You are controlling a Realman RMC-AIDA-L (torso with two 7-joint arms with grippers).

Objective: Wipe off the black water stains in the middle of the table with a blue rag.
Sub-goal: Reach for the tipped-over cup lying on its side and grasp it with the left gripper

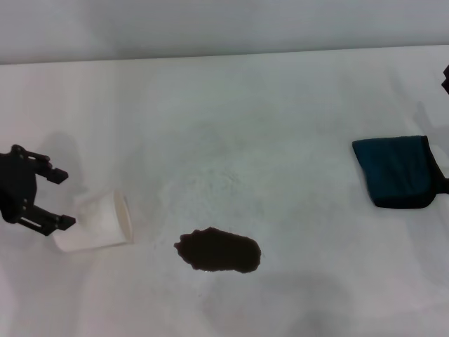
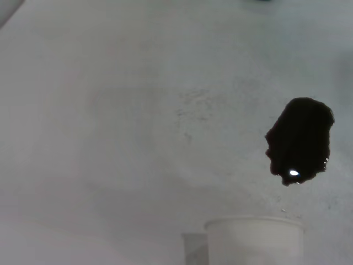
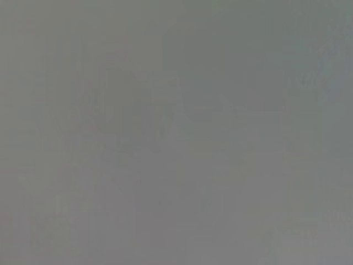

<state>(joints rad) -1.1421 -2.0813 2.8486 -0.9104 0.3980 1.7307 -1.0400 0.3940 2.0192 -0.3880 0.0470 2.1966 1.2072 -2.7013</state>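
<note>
Closest to the head camera is the black water stains, one dark oval blotch with ragged edges lying on the white table, near its front and about the middle. To its left a cream paper cup lies on its side, mouth turned toward the blotch but apart from it. The left gripper sits at the table's left edge, just beside the cup's base, its two black fingers spread apart and gripping nothing. Well off to the right, near the edge of the view, the blue rag lies flat on the table, far from the blotch. Only a dark sliver of the right gripper shows at the right border above the rag, and I cannot tell how its fingers stand.

From the left wrist, the blotch looks wet, with a bright glint on it. The cup's rim fills the near foreground, and bare table spreads all around.

From the right wrist there is only a plain grey surface; nothing can be made out on it.
</note>
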